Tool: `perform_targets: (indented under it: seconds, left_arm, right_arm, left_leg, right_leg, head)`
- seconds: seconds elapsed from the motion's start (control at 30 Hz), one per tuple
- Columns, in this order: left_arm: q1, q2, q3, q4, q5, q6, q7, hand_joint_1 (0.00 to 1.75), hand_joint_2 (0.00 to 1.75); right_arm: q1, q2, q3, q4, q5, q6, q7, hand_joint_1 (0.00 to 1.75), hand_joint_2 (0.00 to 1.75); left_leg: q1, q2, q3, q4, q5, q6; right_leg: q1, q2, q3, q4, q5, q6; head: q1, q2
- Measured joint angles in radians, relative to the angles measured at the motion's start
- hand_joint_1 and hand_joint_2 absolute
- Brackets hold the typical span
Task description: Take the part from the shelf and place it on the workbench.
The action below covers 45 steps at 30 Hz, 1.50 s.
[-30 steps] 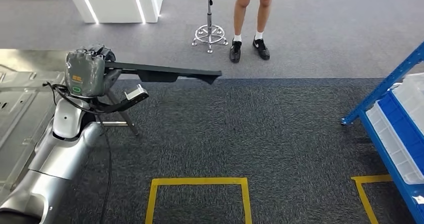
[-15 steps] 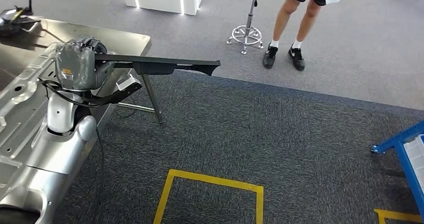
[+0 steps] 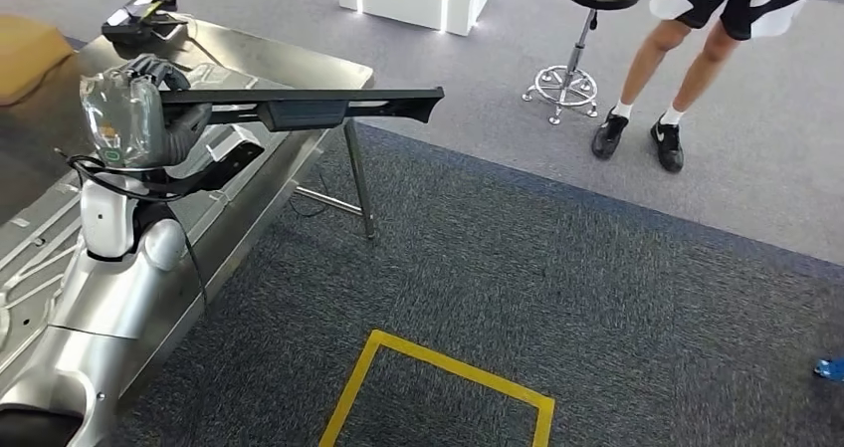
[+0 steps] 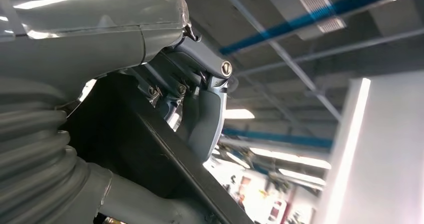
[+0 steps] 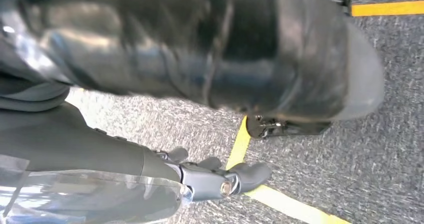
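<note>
One long black part [image 3: 299, 109] in play, and it's up in the air, held level in the left hand [image 3: 129, 118], its free end reaching out past the corner of the bench [image 3: 289, 64] and over the carpet. The left fingers [image 4: 205, 109] are wrapped round the near end of that part, gripping it firmly; from the wrist you can see the thumb clamped against the dark bar. The left arm is raised with the forearm upright and the hand above the steel bench top. One bench, then, shiny metal, with a pressed sheet-metal panel [image 3: 40, 238] lying along it and one small black device with an antenna [image 3: 144, 24] at its far end. One round stool [image 3: 587, 29] on the grey floor, one person [image 3: 697, 49] standing just beside it, in shorts and black shoes. The right hand [image 5: 210, 176] hangs down low over the carpet by a yellow floor line [image 5: 280, 199], fingers loosely apart, holding nothing.
</note>
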Motion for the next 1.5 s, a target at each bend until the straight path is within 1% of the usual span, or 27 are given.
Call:
perform_targets:
  seconds: [0.07, 0.1, 0.13, 0.2, 0.27, 0.37, 0.43, 0.47, 0.53, 0.57, 0.6, 0.67, 0.73, 0.8, 0.87, 0.9, 0.97, 1.0, 1.03, 1.1, 1.13, 1.2, 1.27, 1.3, 1.37, 1.43, 1.5]
  left_arm:
    - [0.000, 0.000, 0.002, 0.001, 0.000, 0.001, 0.000, 1.75, 1.75]
    - [0.001, 0.000, 0.003, 0.001, 0.000, 0.001, 0.000, 1.75, 1.75]
    - [0.001, 0.000, 0.004, 0.002, 0.001, 0.001, -0.001, 1.75, 1.75]
    - [-0.002, 0.000, 0.009, 0.004, 0.006, 0.001, -0.005, 1.75, 1.75]
    - [-0.006, -0.001, 0.016, 0.005, 0.011, 0.002, -0.010, 1.75, 1.75]
    - [-0.008, -0.001, 0.024, 0.009, 0.017, 0.007, -0.012, 1.75, 1.75]
    - [-0.010, -0.002, 0.028, 0.010, 0.021, 0.010, -0.012, 1.75, 1.75]
    - [-0.010, -0.002, 0.029, 0.010, 0.023, 0.012, -0.013, 1.75, 1.75]
    - [-0.011, -0.004, 0.029, 0.013, 0.030, 0.013, -0.014, 1.75, 1.75]
    - [-0.010, -0.006, 0.029, 0.015, 0.033, 0.014, -0.015, 1.75, 1.75]
    - [-0.010, -0.008, 0.029, 0.017, 0.036, 0.014, -0.015, 1.75, 1.75]
    - [-0.008, -0.009, 0.029, 0.018, 0.037, 0.014, -0.016, 1.75, 1.75]
    - [-0.007, -0.011, 0.030, 0.019, 0.037, 0.014, -0.018, 1.75, 1.75]
    - [-0.004, -0.012, 0.030, 0.023, 0.038, 0.015, -0.018, 1.75, 1.75]
    - [-0.002, -0.013, 0.034, 0.027, 0.039, 0.015, -0.018, 1.75, 1.75]
    - [-0.003, -0.013, 0.036, 0.030, 0.040, 0.013, -0.017, 1.75, 1.75]
    - [-0.010, -0.015, 0.041, 0.040, 0.045, 0.007, -0.016, 1.75, 1.75]
    - [-0.014, -0.016, 0.042, 0.048, 0.048, 0.003, -0.014, 1.75, 1.75]
    - [-0.018, -0.018, 0.042, 0.057, 0.051, -0.002, -0.012, 1.75, 1.75]
    - [-0.021, -0.021, 0.042, 0.080, 0.055, -0.014, -0.009, 1.75, 1.75]
    - [-0.022, -0.023, 0.042, 0.093, 0.057, -0.021, -0.007, 1.75, 1.75]
    - [-0.029, -0.027, 0.042, 0.123, 0.061, -0.034, -0.002, 1.75, 1.75]
    - [-0.046, -0.037, 0.041, 0.157, 0.062, -0.043, 0.006, 1.75, 1.75]
    - [-0.053, -0.044, 0.040, 0.176, 0.062, -0.046, 0.010, 1.75, 1.75]
    - [-0.065, -0.060, 0.038, 0.217, 0.061, -0.049, 0.017, 1.75, 1.75]
    - [-0.078, -0.078, 0.034, 0.262, 0.063, -0.051, 0.023, 1.75, 1.75]
    - [-0.094, -0.095, 0.027, 0.304, 0.068, -0.051, 0.025, 1.75, 1.75]
  right_arm:
    - [0.001, 0.001, 0.000, 0.000, 0.000, 0.001, 0.000, 0.00, 0.00]
    - [0.001, 0.002, 0.000, 0.000, 0.000, 0.001, 0.000, 0.00, 0.00]
    - [0.001, 0.003, 0.000, 0.000, 0.000, 0.001, 0.000, 0.00, 0.00]
    - [0.001, 0.005, 0.000, 0.000, 0.001, 0.002, 0.000, 0.00, 0.00]
    - [0.000, 0.006, 0.000, 0.000, 0.001, 0.001, 0.000, 0.00, 0.00]
    - [-0.003, 0.006, 0.000, 0.000, 0.002, 0.001, 0.000, 0.00, 0.00]
    - [-0.006, 0.007, 0.000, 0.000, 0.003, 0.000, 0.001, 0.00, 0.00]
    - [-0.005, 0.008, 0.000, 0.000, 0.003, 0.000, 0.002, 0.00, 0.00]
    - [-0.001, 0.009, 0.000, 0.001, 0.004, 0.000, 0.003, 0.00, 0.00]
    - [0.000, 0.010, 0.000, 0.001, 0.004, 0.000, 0.003, 0.00, 0.00]
    - [0.001, 0.010, 0.000, 0.001, 0.005, 0.000, 0.003, 0.00, 0.00]
    - [0.002, 0.010, 0.000, 0.001, 0.006, 0.000, 0.003, 0.00, 0.00]
    - [0.003, 0.008, 0.000, 0.001, 0.006, -0.001, 0.004, 0.00, 0.00]
    - [0.005, 0.005, 0.000, 0.001, 0.007, -0.001, 0.004, 0.00, 0.00]
    - [0.002, 0.005, 0.000, 0.001, 0.007, -0.001, 0.004, 0.00, 0.00]
    - [0.001, 0.006, 0.000, 0.001, 0.007, -0.001, 0.005, 0.00, 0.00]
    - [0.001, 0.008, 0.000, 0.001, 0.007, -0.001, 0.006, 0.00, 0.00]
    - [0.002, 0.008, 0.000, 0.001, 0.006, -0.001, 0.006, 0.00, 0.00]
    - [0.003, 0.008, 0.000, 0.001, 0.005, -0.001, 0.006, 0.00, 0.00]
    - [0.003, 0.010, -0.001, 0.001, -0.002, -0.001, 0.006, 0.00, 0.00]
    - [0.003, 0.011, -0.002, 0.001, -0.006, -0.001, 0.006, 0.00, 0.00]
    - [0.001, 0.014, -0.004, 0.001, -0.009, -0.001, 0.005, 0.00, 0.00]
    - [-0.001, 0.016, -0.007, 0.001, -0.010, -0.001, 0.005, 0.00, 0.00]
    - [-0.003, 0.017, -0.008, 0.001, -0.010, -0.002, 0.004, 0.00, 0.00]
    - [-0.005, 0.017, -0.009, 0.001, -0.013, -0.002, 0.000, 0.00, 0.00]
    - [-0.006, 0.017, -0.009, 0.001, -0.015, -0.002, -0.005, 0.00, 0.00]
    - [-0.006, 0.017, -0.010, 0.001, -0.017, -0.002, -0.008, 0.00, 0.00]
  left_leg:
    - [0.008, 0.017, -0.047, 0.104, -0.039, -0.010]
    - [0.012, 0.022, -0.049, 0.111, -0.031, -0.017]
    - [0.017, 0.027, -0.031, 0.079, -0.007, -0.023]
    - [0.020, 0.065, 0.044, -0.058, 0.054, -0.033]
    - [0.017, 0.094, 0.090, -0.145, 0.074, -0.026]
    - [0.012, 0.069, 0.090, -0.153, 0.073, -0.004]
    - [0.013, 0.047, 0.089, -0.156, 0.077, 0.008]
    - [0.014, 0.037, 0.089, -0.157, 0.079, 0.012]
    - [0.012, 0.015, 0.088, -0.157, 0.080, 0.019]
    - [0.009, 0.001, 0.087, -0.156, 0.081, 0.021]
    - [0.007, -0.014, 0.087, -0.156, 0.081, 0.022]
    - [0.004, -0.045, 0.088, -0.156, 0.082, 0.024]
    - [0.005, -0.071, 0.087, -0.156, 0.083, 0.023]
    - [0.012, -0.096, 0.082, -0.157, 0.086, 0.017]
    - [0.018, -0.122, 0.077, -0.162, 0.091, 0.005]
    - [0.017, -0.114, 0.074, -0.160, 0.090, 0.000]
    - [0.012, -0.052, 0.055, -0.119, 0.058, -0.008]
    - [0.011, -0.013, 0.033, -0.067, 0.028, -0.013]
    - [0.013, 0.009, 0.005, -0.005, -0.004, -0.019]
    - [0.020, 0.021, -0.036, 0.088, -0.034, -0.032]
    - [0.023, 0.023, -0.032, 0.086, -0.024, -0.038]
    - [0.030, 0.030, 0.030, -0.024, 0.034, -0.048]
    - [0.028, 0.037, 0.093, -0.135, 0.068, -0.043]
    - [0.027, 0.038, 0.106, -0.161, 0.072, -0.037]
    - [0.024, 0.036, 0.107, -0.166, 0.073, -0.025]
    - [0.022, 0.036, 0.107, -0.167, 0.074, -0.022]
    - [0.019, 0.036, 0.106, -0.167, 0.074, -0.018]
  right_leg:
    - [-0.002, -0.027, -0.002, 0.003, -0.003, 0.002]
    - [-0.005, -0.041, -0.002, 0.006, -0.006, 0.006]
    - [-0.008, -0.054, -0.003, 0.010, -0.009, 0.010]
    - [-0.013, -0.080, -0.005, 0.023, -0.020, 0.022]
    - [-0.011, -0.099, -0.006, 0.037, -0.031, 0.035]
    - [-0.009, -0.125, -0.002, 0.041, -0.038, 0.046]
    - [-0.016, -0.098, -0.007, 0.061, -0.059, 0.054]
    - [-0.019, -0.068, -0.024, 0.101, -0.085, 0.057]
    - [-0.020, -0.019, -0.085, 0.228, -0.146, 0.056]
    - [-0.019, -0.008, -0.118, 0.290, -0.165, 0.053]
    - [-0.017, -0.004, -0.137, 0.318, -0.163, 0.049]
    - [-0.009, 0.010, -0.121, 0.261, -0.103, 0.033]
    - [-0.002, 0.068, -0.069, 0.127, -0.033, 0.015]
    - [0.002, 0.113, -0.038, 0.054, -0.009, 0.005]
    - [0.003, 0.095, -0.030, 0.040, -0.008, 0.004]
    - [0.002, 0.079, -0.023, 0.028, -0.004, 0.004]
    - [-0.003, 0.046, -0.009, 0.003, 0.006, 0.003]
    - [-0.003, 0.030, -0.004, -0.003, 0.007, 0.002]
    - [-0.003, 0.018, -0.003, -0.004, 0.006, 0.001]
    - [-0.006, -0.005, -0.005, 0.000, 0.003, 0.005]
    - [-0.008, -0.013, -0.006, 0.004, 0.000, 0.008]
    - [-0.014, -0.028, -0.007, 0.016, -0.008, 0.018]
    - [-0.014, -0.038, -0.013, 0.031, -0.017, 0.030]
    - [-0.011, -0.040, -0.015, 0.038, -0.022, 0.032]
    - [-0.009, -0.041, -0.019, 0.041, -0.022, 0.023]
    - [-0.010, -0.040, -0.019, 0.038, -0.018, 0.014]
    - [-0.011, -0.040, -0.017, 0.034, -0.015, 0.019]
  head:
    - [0.000, 0.000]
    - [0.000, 0.000]
    - [0.000, 0.000]
    - [0.000, 0.000]
    - [0.000, 0.000]
    - [0.000, 0.000]
    - [0.000, 0.000]
    - [0.000, 0.000]
    - [0.000, 0.000]
    - [0.000, 0.000]
    - [0.000, 0.000]
    - [0.000, 0.000]
    - [0.000, 0.000]
    - [0.000, 0.000]
    - [0.000, 0.000]
    - [0.000, 0.000]
    - [-0.001, 0.000]
    - [-0.001, 0.000]
    - [-0.002, 0.000]
    - [-0.002, 0.000]
    - [-0.002, 0.000]
    - [-0.002, 0.000]
    - [-0.002, 0.000]
    - [-0.002, 0.000]
    - [-0.001, 0.000]
    - [-0.002, 0.000]
    - [-0.002, 0.000]
